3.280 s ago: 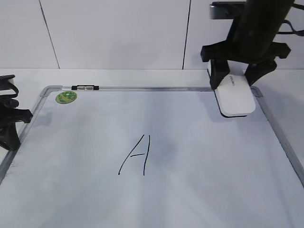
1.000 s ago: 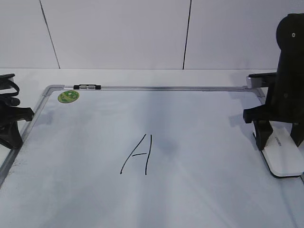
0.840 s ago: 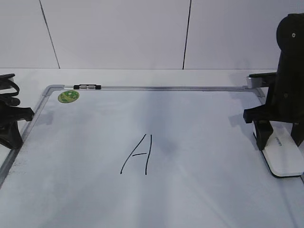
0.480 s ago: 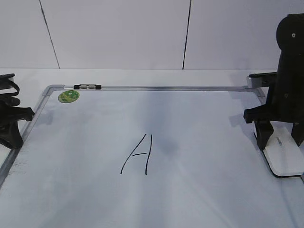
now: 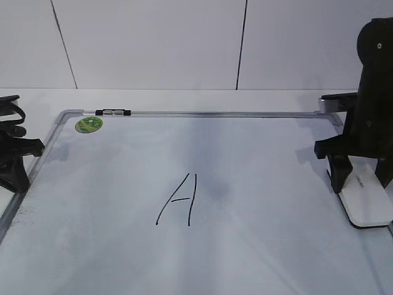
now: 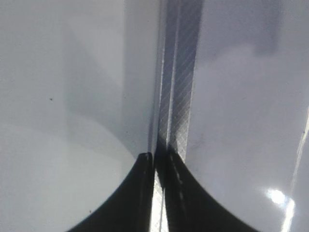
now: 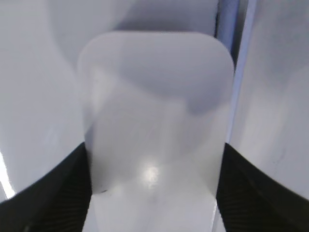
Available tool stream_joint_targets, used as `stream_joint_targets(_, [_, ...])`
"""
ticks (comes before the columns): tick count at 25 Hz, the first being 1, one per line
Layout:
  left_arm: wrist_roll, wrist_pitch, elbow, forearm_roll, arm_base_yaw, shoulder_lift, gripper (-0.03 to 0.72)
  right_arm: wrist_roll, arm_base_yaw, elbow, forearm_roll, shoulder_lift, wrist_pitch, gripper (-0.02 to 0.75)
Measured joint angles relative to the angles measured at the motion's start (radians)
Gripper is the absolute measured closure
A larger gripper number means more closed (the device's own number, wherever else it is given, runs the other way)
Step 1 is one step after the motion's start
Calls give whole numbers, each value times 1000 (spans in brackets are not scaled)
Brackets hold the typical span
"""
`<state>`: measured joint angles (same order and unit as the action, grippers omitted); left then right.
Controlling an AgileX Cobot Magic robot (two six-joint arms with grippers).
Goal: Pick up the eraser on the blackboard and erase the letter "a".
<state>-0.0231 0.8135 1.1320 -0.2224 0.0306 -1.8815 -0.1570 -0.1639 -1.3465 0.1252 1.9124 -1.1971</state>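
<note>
The blackboard (image 5: 110,178) lies flat, a white board in a grey frame. A tall capital "A" (image 5: 178,201) is drawn near its middle, with a faint grey smudge to its right. No lowercase letter "a" shows anywhere in view. The white eraser (image 5: 367,206) rests on the board by the right frame, and my right gripper (image 5: 362,184) is shut on it. In the right wrist view the black fingers (image 7: 58,188) press both long sides of the eraser (image 7: 154,111). My left gripper (image 5: 15,175) sits at the board's left edge, shut and empty, tips over the frame (image 6: 181,72).
A round green sticker (image 5: 86,125) marks the board's far left corner. A small black and silver clip (image 5: 112,112) sits on the far frame. White wall panels stand behind the table. The board's right frame (image 7: 227,14) runs close beside the eraser.
Since the earliest frame, my right gripper has carried the eraser from the far right corner nearer along the right edge. Over the last second nothing has moved.
</note>
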Motion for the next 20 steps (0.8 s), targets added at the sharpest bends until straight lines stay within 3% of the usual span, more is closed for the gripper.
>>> stream_joint_targets(8, [-2, -2, 0, 0, 0, 0, 641, 0, 0, 0, 3, 19, 2, 197])
stream_joint_targets(15, [-4, -2, 0, -1, 0, 0, 641, 0, 0, 0, 5, 22, 10, 112])
stream_joint_targets(20, [-4, -2, 0, -2, 0, 0, 641, -4, 0, 0, 7, 22, 14, 94])
